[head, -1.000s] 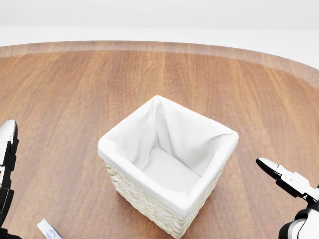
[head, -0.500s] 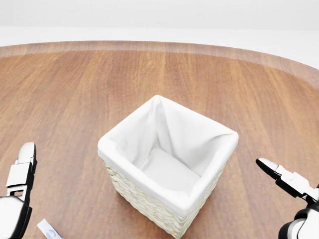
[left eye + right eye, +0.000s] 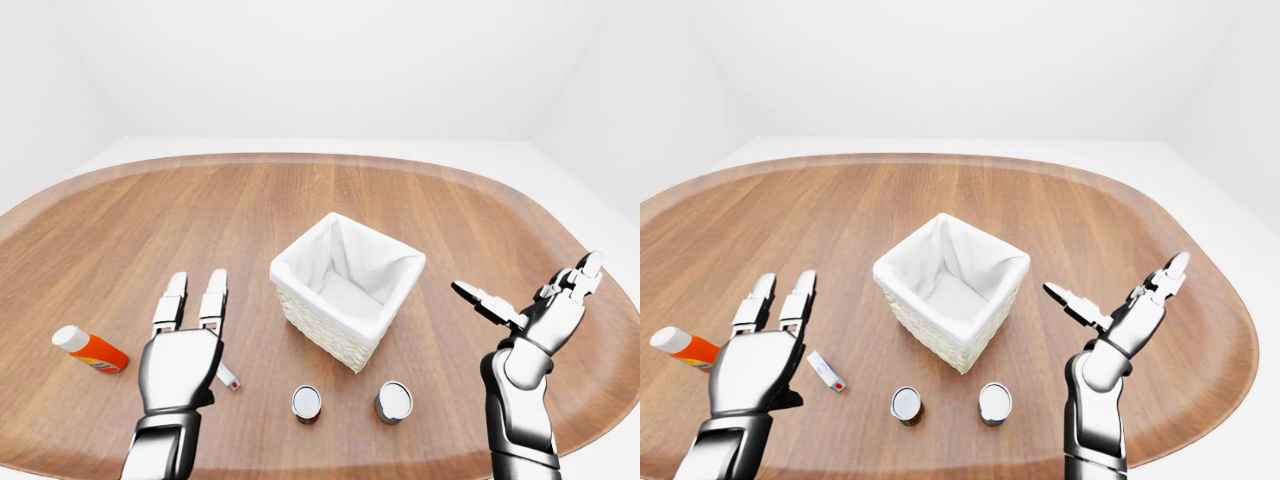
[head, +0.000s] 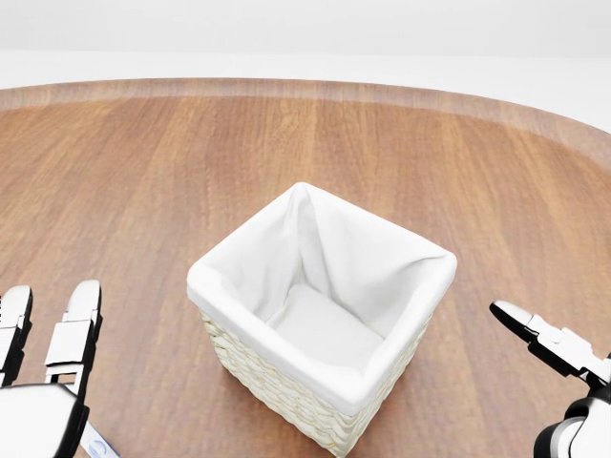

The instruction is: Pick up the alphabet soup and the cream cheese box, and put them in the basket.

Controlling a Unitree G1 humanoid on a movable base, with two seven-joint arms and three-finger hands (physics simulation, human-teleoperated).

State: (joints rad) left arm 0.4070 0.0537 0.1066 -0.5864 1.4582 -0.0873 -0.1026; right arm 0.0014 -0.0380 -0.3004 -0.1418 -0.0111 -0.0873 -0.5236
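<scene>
Both the left robot hand (image 3: 180, 365) and the right robot hand (image 3: 545, 310) hover empty with fingers spread. The basket (image 3: 345, 290) sits mid-surface, while two cans (image 3: 307, 403) stand upright near the surface's near edge; which is the alphabet soup I cannot tell. Either looks rigid, smooth and fairly heavy, best gripped around its side, and the small flat cream cheese box (image 3: 827, 371) lies just beside the left robot hand.

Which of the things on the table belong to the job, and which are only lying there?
Job: basket; the flat little box, likely the cream cheese; one of two cans, left can or right can, labels unreadable.
Lying about: orange bottle; the other can.
</scene>
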